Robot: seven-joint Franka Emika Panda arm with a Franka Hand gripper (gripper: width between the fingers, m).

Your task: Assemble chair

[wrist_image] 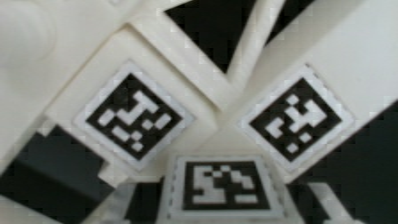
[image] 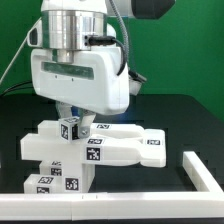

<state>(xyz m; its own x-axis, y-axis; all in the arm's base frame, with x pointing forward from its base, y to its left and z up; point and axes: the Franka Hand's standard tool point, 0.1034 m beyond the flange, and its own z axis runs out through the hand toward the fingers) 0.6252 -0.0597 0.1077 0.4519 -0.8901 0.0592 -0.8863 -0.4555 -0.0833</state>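
Fig., ext. view: you see the gripper (image: 68, 118) low over the chair parts (image: 60, 152), stacked on the black bench (image: 180, 120) toward the ext. view's left; a small tagged cube (image: 70, 129) tops the stack, directly under the gripper; a flat slab (image: 125, 148) runs off to the ext. view's right; a white rail (image: 120, 193) lies in front. Wrist view: dark fingers (wrist_image: 50, 175) flank the cube; they pinch it.

Chair pieces (image: 125, 150) and small cube (image: 68, 128) matte white, each with square black-and-white tags (image: 93, 154); table (image: 195, 115) black, backdrop (image: 190, 50) green, arm (image: 85, 75) glossy white.
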